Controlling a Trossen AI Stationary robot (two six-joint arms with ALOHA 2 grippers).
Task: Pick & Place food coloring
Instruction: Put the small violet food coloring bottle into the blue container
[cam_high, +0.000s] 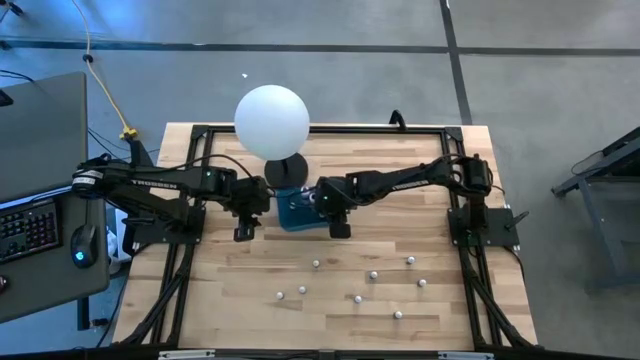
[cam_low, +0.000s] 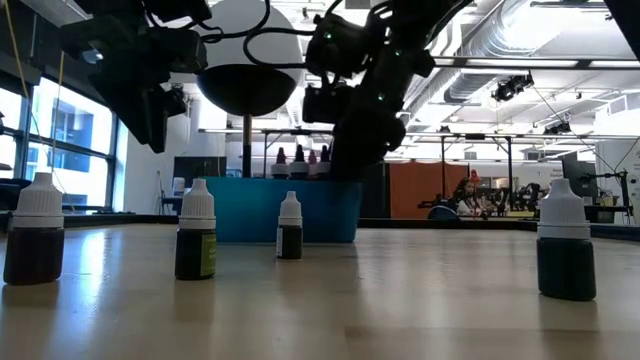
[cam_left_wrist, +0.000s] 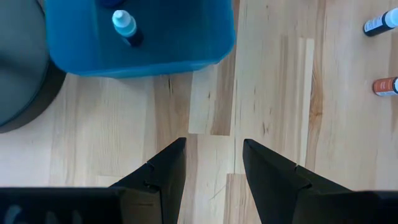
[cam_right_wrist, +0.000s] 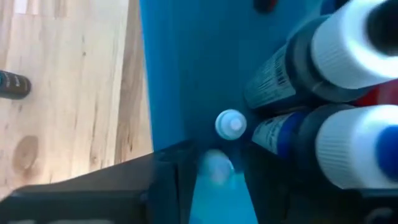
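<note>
Several tiny food coloring bottles (cam_high: 373, 274) stand scattered on the near half of the wooden table; in the low view three (cam_low: 196, 230) stand at the left and one (cam_low: 566, 240) at the right. More bottles (cam_right_wrist: 348, 43) sit inside the teal box (cam_high: 290, 213). My right gripper (cam_high: 335, 222) reaches down into the box (cam_right_wrist: 180, 74), opening to let go of one small bottle (cam_right_wrist: 217, 167). My left gripper (cam_high: 245, 232) hangs open over bare wood just left of the box (cam_left_wrist: 186, 37), touching nothing. My right gripper is releasing a food coloring bottle from between its two fingers (cam_right_wrist: 171, 177), coming from above and pointing down into the teal box. Only the blurred white cap (cam_right_wrist: 217, 167) shows between the fingers; the body and the place of contact are hidden by the fingers.
The white ball lamp (cam_high: 272, 120) stands on its dark round base (cam_high: 286, 170) right behind the box, close to both arms. Black frame rails (cam_high: 300, 130) run around the table. A desk with a keyboard (cam_high: 25, 225) stands at the left. Bare wood lies between the scattered bottles.
</note>
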